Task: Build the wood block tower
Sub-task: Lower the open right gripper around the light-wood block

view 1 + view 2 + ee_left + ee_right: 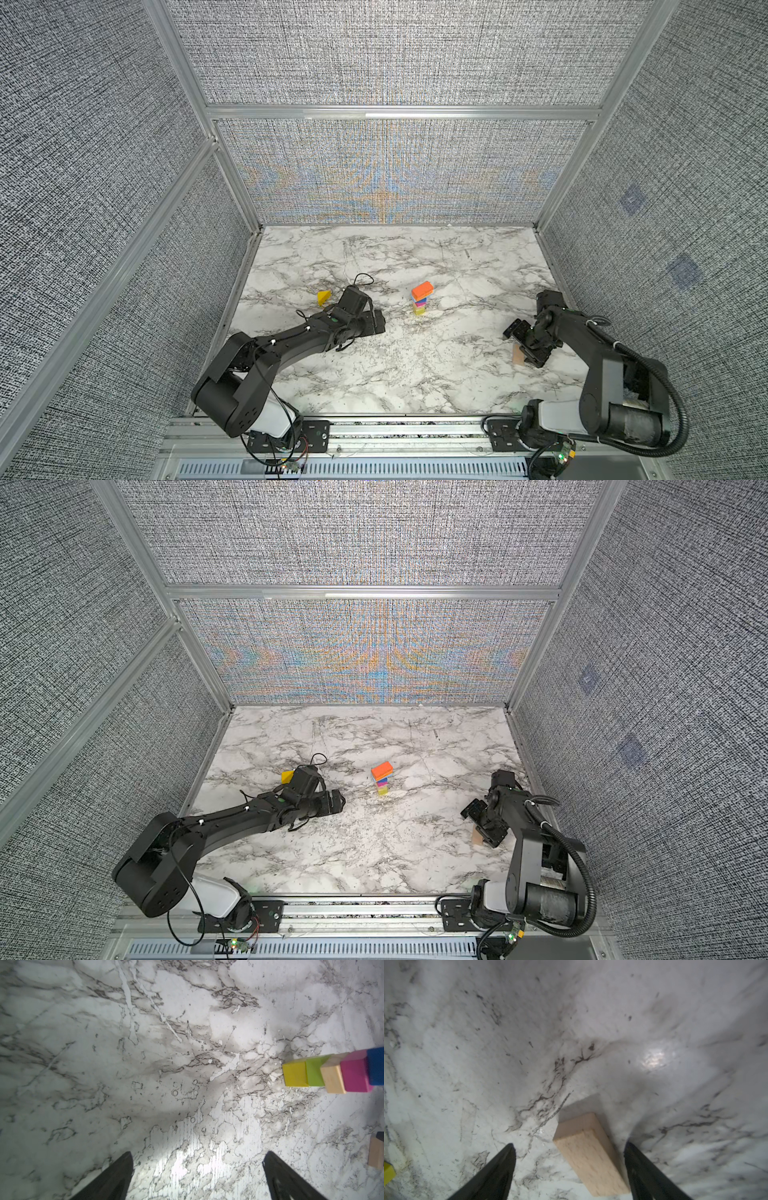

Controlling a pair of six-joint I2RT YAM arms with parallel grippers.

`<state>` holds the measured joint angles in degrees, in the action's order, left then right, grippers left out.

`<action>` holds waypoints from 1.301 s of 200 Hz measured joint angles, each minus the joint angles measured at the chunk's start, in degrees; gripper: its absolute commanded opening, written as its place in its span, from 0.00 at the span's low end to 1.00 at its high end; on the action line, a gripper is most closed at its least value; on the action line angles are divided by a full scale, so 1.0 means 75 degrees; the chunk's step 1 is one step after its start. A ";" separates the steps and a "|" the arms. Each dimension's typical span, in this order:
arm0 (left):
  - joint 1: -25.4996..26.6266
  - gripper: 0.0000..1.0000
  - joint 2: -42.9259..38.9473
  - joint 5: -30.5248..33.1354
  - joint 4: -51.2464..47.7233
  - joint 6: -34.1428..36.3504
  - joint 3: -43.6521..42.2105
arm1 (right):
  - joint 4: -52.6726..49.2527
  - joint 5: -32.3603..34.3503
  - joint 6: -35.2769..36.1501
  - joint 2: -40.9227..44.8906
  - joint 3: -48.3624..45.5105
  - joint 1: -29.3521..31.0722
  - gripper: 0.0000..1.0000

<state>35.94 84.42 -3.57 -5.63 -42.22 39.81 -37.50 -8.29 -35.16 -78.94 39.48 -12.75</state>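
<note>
- Pale plain wooden plank (589, 1155) lies flat on the marble-patterned worktop (415, 374), close to its right edge. It looks light, stiff and smooth, not fragile.
- Right claw (570, 1144) is spread around the plank and grips nothing yet. One finger is just beside it, the other well apart.
- Best hold, I judge: across the two long sides, near the middle.
- Left claw (198, 1154) is spread wide and empty.
- Narrow tower of small coloured wood blocks (421, 300) stands mid-worktop, with an orange slab (422, 289) on top. A hard set-down may topple it.
</note>
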 measured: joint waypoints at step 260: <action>-0.0076 0.98 0.0172 -0.0082 0.0105 -0.0003 0.0032 | -0.0172 -0.0254 0.0589 -0.1297 0.2209 0.1641 0.68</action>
<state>35.38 85.71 -4.19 -4.84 -42.24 40.05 -38.79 -10.20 -30.74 -88.66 56.05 -0.45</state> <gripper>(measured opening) 0.984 0.663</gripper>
